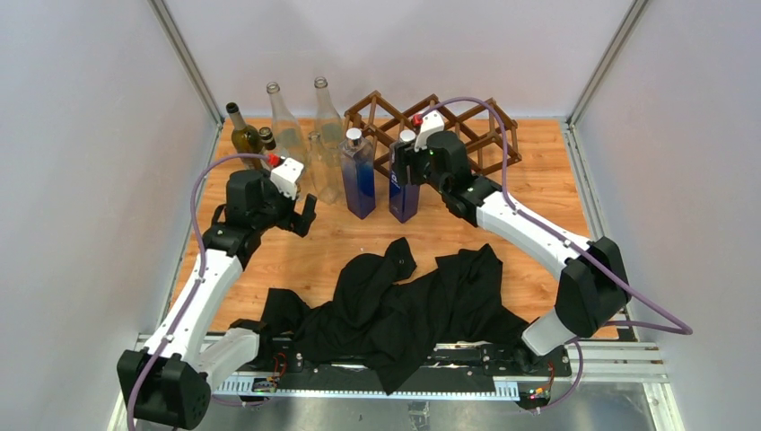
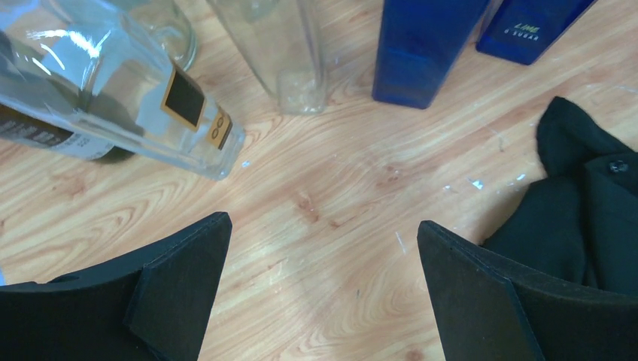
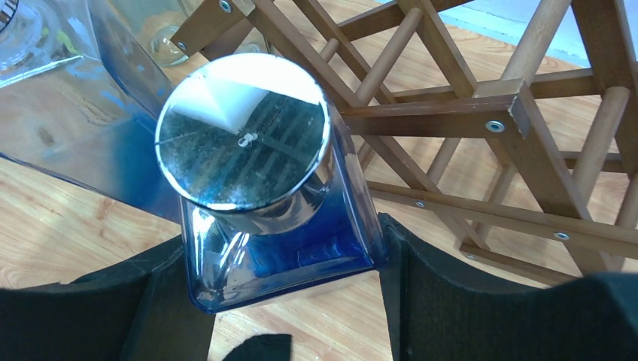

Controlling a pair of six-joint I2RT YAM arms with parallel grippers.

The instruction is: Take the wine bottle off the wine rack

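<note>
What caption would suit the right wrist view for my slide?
Right gripper closed on a silver-capped blue bottle standing upright beside the wooden wine rack.

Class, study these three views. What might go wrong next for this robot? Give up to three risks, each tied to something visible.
1. The right end effector grips the blue bottle on smooth glass; it may slip.
2. A second blue bottle stands close beside it; a sideways swing may topple it.
3. The black cloth lies rumpled nearby; a bottle set on it could tip.

Wine rack brown; wine bottle deep blue, cap silver; cloth black; table pale wood-grain.
</note>
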